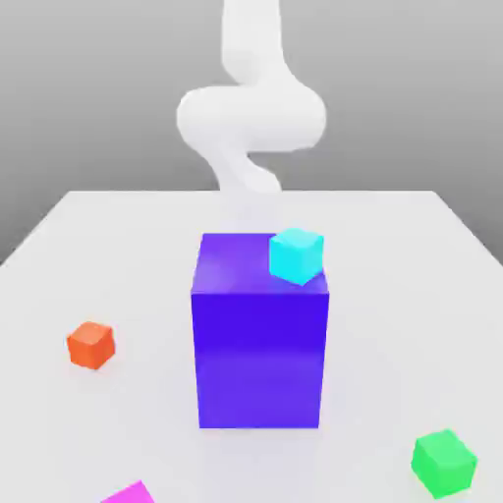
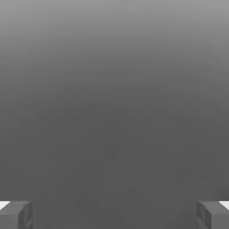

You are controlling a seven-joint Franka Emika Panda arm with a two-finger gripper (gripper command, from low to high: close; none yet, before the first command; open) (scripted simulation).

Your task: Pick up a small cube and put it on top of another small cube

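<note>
A small cyan cube [image 1: 296, 254] rests on the top of a tall blue block [image 1: 259, 344], at the corner toward the exterior view's right. A small orange cube [image 1: 91, 345] lies on the white table to the exterior view's left. Near the front, toward the exterior view's right, sits a small green cube [image 1: 444, 463]. A magenta cube [image 1: 130, 493] is cut off by the front edge. My white arm [image 1: 251, 116] rises behind the blue block. In the hand view my gripper [image 2: 114, 215] is open, its grey fingertips [image 2: 16, 214] far apart with nothing between them.
The white table [image 1: 128, 255] stretches back to a far edge behind the blue block. That block stands in the middle and is much taller than the small cubes. The hand view looks at a plain grey background.
</note>
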